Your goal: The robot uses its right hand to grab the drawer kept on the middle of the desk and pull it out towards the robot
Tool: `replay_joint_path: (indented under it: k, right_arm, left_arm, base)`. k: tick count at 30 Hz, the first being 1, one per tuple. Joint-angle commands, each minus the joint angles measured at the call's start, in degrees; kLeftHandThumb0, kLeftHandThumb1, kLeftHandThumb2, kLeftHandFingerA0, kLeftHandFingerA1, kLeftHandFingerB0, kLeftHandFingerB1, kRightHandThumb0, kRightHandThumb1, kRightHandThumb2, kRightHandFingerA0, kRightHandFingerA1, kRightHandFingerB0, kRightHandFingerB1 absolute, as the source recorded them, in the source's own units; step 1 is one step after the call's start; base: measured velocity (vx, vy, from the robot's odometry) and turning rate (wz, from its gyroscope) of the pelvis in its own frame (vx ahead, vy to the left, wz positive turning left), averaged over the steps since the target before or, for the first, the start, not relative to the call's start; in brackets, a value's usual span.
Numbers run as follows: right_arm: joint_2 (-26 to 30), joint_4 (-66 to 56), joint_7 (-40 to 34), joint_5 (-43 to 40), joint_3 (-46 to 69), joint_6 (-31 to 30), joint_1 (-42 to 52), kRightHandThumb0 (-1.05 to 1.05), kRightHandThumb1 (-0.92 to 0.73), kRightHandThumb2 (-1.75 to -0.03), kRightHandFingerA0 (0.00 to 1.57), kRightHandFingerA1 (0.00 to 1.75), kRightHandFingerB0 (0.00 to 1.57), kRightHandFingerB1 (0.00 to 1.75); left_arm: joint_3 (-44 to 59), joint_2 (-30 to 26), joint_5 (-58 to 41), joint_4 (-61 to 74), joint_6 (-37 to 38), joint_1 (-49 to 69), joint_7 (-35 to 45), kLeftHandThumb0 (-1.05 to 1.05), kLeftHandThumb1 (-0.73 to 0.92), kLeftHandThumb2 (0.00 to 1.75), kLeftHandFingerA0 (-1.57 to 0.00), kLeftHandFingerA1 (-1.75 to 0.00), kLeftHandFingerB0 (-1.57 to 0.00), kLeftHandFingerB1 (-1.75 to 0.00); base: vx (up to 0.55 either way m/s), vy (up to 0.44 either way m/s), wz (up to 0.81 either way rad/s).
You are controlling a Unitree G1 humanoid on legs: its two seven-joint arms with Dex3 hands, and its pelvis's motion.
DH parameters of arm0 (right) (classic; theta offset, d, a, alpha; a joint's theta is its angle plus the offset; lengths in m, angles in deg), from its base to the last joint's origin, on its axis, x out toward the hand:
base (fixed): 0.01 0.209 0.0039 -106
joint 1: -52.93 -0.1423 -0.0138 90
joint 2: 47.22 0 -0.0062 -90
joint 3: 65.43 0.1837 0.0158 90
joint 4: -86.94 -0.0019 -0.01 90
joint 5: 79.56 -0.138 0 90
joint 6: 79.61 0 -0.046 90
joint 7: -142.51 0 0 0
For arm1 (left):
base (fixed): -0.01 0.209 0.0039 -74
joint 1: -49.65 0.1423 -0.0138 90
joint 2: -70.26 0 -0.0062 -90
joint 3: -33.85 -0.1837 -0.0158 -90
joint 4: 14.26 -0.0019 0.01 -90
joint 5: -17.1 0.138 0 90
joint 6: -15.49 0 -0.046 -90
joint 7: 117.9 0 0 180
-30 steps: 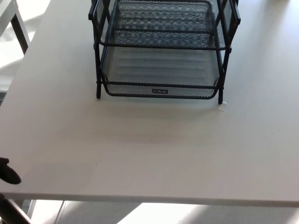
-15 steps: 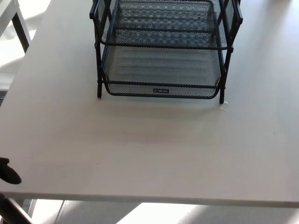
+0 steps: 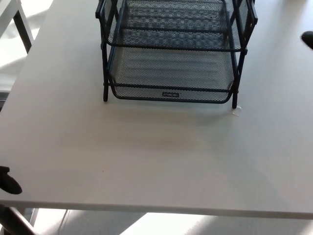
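Right hand (image 3: 308, 39) has appeared (edge only); drawer (image 3: 171, 73) fronts the robot.

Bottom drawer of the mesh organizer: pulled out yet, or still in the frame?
Still in. The bottom drawer has its front rim about level with the frame's front legs, and no hand touches it.

Single head view, looking steeply down, desk (image 3: 156, 161) close, drawer (image 3: 171, 73) at top

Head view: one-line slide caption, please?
Black mesh drawer rack on white desk; right hand just entering, drawer untouched.
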State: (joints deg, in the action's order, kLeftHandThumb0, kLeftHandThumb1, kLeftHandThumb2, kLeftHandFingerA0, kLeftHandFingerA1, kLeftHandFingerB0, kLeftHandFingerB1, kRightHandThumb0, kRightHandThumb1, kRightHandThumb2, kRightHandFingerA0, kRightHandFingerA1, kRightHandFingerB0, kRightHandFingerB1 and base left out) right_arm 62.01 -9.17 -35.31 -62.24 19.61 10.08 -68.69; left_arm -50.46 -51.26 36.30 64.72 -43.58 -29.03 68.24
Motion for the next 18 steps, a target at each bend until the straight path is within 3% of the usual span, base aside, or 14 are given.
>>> replay_joint_path:
  k: [1,3,4,7,8,9,12,13,14,15,18]
  right_arm:
    - [-2.81,-1.85,2.57,6.64,-4.58,-3.83,-3.26,-0.63,-0.47,-0.81,0.15,0.55,0.08,0.44]
    - [-4.78,-3.16,3.81,7.67,-6.62,-6.56,-4.34,-0.63,-0.47,-0.81,0.15,0.55,0.08,0.44]
    - [-6.69,-1.77,3.46,6.98,-8.02,-4.30,-5.18,-0.56,-0.59,-0.58,0.17,0.52,0.18,0.33]
    - [-8.39,-1.09,3.92,7.85,-9.28,-4.24,-6.50,-0.58,-0.59,-0.59,0.15,0.55,0.18,0.35]
    - [-8.71,-0.44,3.59,10.21,-10.84,-3.82,-7.28,-0.66,-0.47,-0.82,0.15,0.58,0.10,0.46]
    - [-10.08,0.64,3.25,10.92,-12.27,-3.00,-8.10,-0.62,-0.59,-0.58,0.16,0.59,0.16,0.37]
    - [-11.47,1.64,3.52,10.82,-13.11,-2.71,-8.63,-0.62,-0.58,-0.58,0.14,0.57,0.17,0.36]
    - [-11.76,1.82,3.83,12.06,-13.93,-3.45,-9.06,-0.65,-0.60,-0.58,0.14,0.54,0.14,0.37]
    - [-12.14,2.47,3.59,13.69,-15.01,-3.59,-9.56,-0.72,-0.47,-0.84,0.13,0.55,0.09,0.47]
    - [-12.88,3.99,2.58,15.41,-16.35,-2.92,-10.20,-0.71,-0.60,-0.58,0.17,0.52,0.17,0.37]
    - [-14.90,7.88,1.68,15.76,-17.91,-1.85,-11.00,-0.71,-0.57,-0.55,0.18,0.54,0.21,0.36]
  left_arm:
    - [0.44,-0.40,1.09,-0.19,1.16,-0.09,0.50,-0.29,0.57,0.57,-0.77,-0.87,-0.81,-0.58]
    - [0.50,-0.42,1.05,-0.03,0.95,-0.03,0.68,-0.29,0.57,0.57,-0.77,-0.87,-0.81,-0.58]
    - [0.54,-0.46,1.43,0.25,0.81,0.06,0.53,-0.29,0.57,0.57,-0.77,-0.87,-0.81,-0.57]
    - [0.43,-0.36,1.67,0.14,0.48,-0.39,0.50,-0.29,0.58,0.57,-0.77,-0.85,-0.81,-0.56]
    - [0.50,-0.34,1.27,0.49,0.08,-0.27,0.97,-0.30,0.58,0.57,-0.76,-0.86,-0.81,-0.58]
    - [0.59,-0.16,1.10,0.28,0.90,-0.34,0.59,-0.29,0.56,0.57,-0.79,-0.90,-0.83,-0.59]
    - [0.56,-0.14,1.31,-0.21,1.68,-0.54,0.21,-0.29,0.56,0.57,-0.79,-0.90,-0.83,-0.60]
    - [0.60,-0.21,1.20,-0.13,1.68,-0.48,0.39,-0.29,0.56,0.57,-0.78,-0.90,-0.82,-0.60]
    - [0.64,-0.17,1.19,-0.13,1.67,-0.46,0.36,-0.28,0.56,0.57,-0.79,-0.89,-0.83,-0.59]
    - [0.63,-0.09,1.26,-0.31,1.74,-0.52,0.21,-0.28,0.56,0.57,-0.79,-0.87,-0.83,-0.58]
    - [0.23,0.20,1.50,0.18,1.08,-0.33,0.57,-0.29,0.57,0.57,-0.78,-0.87,-0.82,-0.59]
  base:
    - [0.00,0.000,0.00]
    - [0.00,0.000,0.00]
    - [0.00,0.000,0.00]
    - [0.00,0.000,0.00]
    - [0.00,0.000,0.00]
    - [0.00,0.000,0.00]
    - [0.00,0.000,0.00]
    - [0.00,0.000,0.00]
    - [0.00,0.000,0.00]
    - [0.00,0.000,0.00]
    - [0.00,0.000,0.00]
